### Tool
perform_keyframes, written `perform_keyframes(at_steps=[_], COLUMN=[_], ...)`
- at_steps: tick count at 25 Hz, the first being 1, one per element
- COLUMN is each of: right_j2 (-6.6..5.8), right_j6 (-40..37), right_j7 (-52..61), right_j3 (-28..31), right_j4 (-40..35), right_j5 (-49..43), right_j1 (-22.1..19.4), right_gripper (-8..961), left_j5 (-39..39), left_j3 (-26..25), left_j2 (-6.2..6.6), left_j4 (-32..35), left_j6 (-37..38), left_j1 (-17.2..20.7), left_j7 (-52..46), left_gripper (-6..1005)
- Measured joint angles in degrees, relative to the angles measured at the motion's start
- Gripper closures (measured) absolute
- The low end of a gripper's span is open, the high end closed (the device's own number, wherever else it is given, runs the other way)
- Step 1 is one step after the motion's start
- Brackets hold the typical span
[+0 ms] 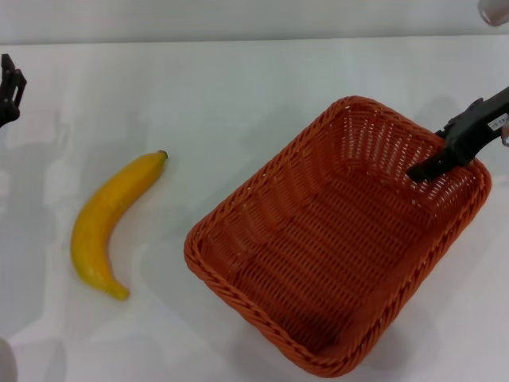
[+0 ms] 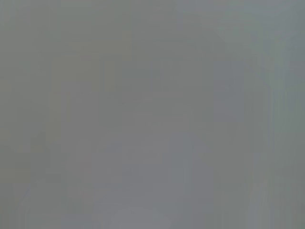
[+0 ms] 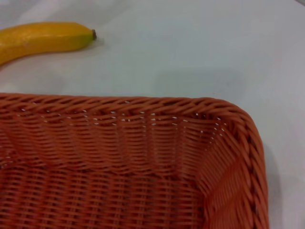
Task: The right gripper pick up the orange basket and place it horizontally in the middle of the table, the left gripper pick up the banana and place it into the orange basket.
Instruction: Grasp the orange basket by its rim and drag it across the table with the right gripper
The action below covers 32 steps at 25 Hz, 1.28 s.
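The orange basket (image 1: 262, 239) lies empty on the white table (image 1: 238, 87), right of centre and turned diagonally. My right gripper (image 1: 436, 161) comes in from the right edge and dips over the basket's far right rim, its black tip inside the basket. The right wrist view looks into one rounded corner of the basket (image 3: 143, 102). The banana (image 1: 107, 219) lies flat on the table left of the basket, dark tip pointing away from me; the banana (image 3: 38, 38) also shows beyond the rim in the right wrist view. My left gripper (image 1: 9, 87) sits at the far left edge, well apart from the banana.
Bare white tabletop surrounds the basket and banana, with open room between them and along the far side. The left wrist view shows only a uniform grey field.
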Motion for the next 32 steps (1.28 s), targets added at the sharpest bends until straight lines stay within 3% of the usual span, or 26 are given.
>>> perform_keyframes(at_steps=[9,18,29,32], right_j2=[1.03,1.08,1.3,1.27], right_j6=[-1.11,-1.84,-2.89,-2.67], right_j7=[0.03,0.47,0.57,0.75], right_j3=[-0.34,-0.35,-1.32,-1.2], right_j4=[1.32,1.48,0.25,-0.01], right_j5=[-2.75,-3.32,-4.6,-4.63], right_j1=[-0.2,-0.53,-0.56,-0.61], right_gripper=[219,225,701,736], left_j5=[0.07,0.1,0.09,0.09], left_j3=[0.01,0.01,0.01,0.01], left_j2=[0.0,0.0,0.0,0.01], left_j4=[0.0,0.0,0.0,0.0], left_j6=[0.0,0.0,0.0,0.0], left_j1=[0.02,-0.02,0.09,0.07], left_j7=[0.0,0.0,0.0,0.0], left_gripper=[164,166,167,168])
